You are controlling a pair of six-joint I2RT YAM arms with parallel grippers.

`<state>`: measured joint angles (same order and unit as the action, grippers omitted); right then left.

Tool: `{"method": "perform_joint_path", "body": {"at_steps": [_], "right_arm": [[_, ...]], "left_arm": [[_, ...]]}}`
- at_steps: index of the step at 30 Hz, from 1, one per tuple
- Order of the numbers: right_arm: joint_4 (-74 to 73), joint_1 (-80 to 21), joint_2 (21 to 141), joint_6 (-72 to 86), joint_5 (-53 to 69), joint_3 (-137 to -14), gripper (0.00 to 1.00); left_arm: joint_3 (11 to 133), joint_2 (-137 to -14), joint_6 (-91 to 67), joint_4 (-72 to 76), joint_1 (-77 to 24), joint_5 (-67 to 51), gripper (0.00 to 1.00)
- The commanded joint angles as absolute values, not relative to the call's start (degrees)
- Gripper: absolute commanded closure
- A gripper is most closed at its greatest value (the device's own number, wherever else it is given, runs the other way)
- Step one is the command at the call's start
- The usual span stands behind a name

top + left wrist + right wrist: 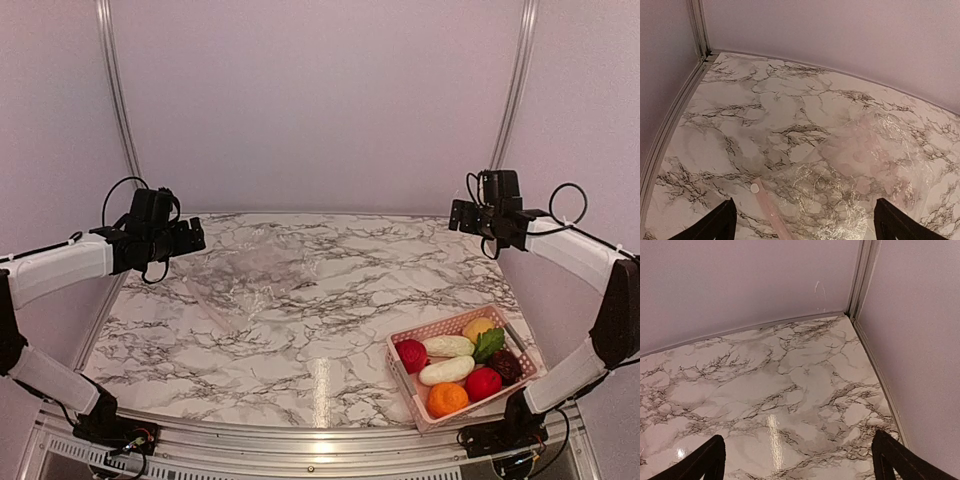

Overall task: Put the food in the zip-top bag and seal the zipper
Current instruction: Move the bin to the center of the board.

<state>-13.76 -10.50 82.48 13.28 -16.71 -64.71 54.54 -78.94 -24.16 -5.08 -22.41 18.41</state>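
Observation:
The food sits in a pink lattice basket [440,327] at the table's front right: red [411,354], orange [447,399], yellow [478,328] and maroon [505,365] round pieces, two white oblong ones [447,370] and a green leaf [489,343]. The clear zip-top bag [250,275] [860,180] lies flat left of centre. Its zipper [771,212] shows as a pale pink strip along the edge nearest the left arm. My left gripper [185,238] [805,212] hovers open above the bag's left side. My right gripper [460,215] [797,452] hangs open over bare marble at the back right, far from the basket.
Lilac walls with aluminium corner posts [115,90] close in the marble table [330,300] at the back and sides. A metal rail [300,435] runs along the front edge between the arm bases.

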Motion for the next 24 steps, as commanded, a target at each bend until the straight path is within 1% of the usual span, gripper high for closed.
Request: {"method": "perform_joint_path", "body": {"at_steps": [1,5,6,8,9,12,16,19,22,24], "right_arm": [[-18.21,-12.43,80.94,17.9,-18.53,-62.44,0.01],[-18.47,-15.98,78.11,15.24,-6.54,-59.38,0.02],[-18.21,-16.85,77.19,14.61,-2.9,-58.44,0.06],[-18.41,-19.5,76.18,15.14,0.89,-57.5,0.16],[-19.95,-21.17,76.28,15.57,1.92,-58.01,0.18],[-26.32,-28.46,77.17,14.27,-0.62,-61.02,0.2],[-31.08,-37.1,76.92,13.15,-5.02,-62.97,0.22],[-33.84,-41.32,76.52,14.88,-4.33,-63.32,0.23],[-36.3,-44.76,76.06,16.87,-4.12,-63.14,0.24],[-38.78,-46.21,75.3,19.35,-3.39,-62.87,0.25]], "left_arm": [[55.87,-79.91,-23.05,-7.08,-22.83,11.67,0.03],[51.36,-75.74,-23.78,-1.58,-24.42,3.05,0.06],[50.24,-74.54,-24.13,-0.89,-25.01,2.31,0.06],[48.53,-72.79,-24.0,-0.75,-26.0,1.2,0.01],[48.0,-72.11,-23.86,-1.19,-26.4,0.47,0.01],[48.06,-71.49,-23.05,-4.93,-27.56,-2.15,0.01],[49.9,-73.34,-22.15,-11.82,-28.68,-4.02,0.01],[50.07,-74.34,-21.97,-13.71,-29.36,-5.11,0.01],[48.01,-72.62,-21.84,-11.29,-30.71,-6.53,0.01],[47.69,-71.33,-22.54,-11.25,-32.25,-2.47,0.01]]}}
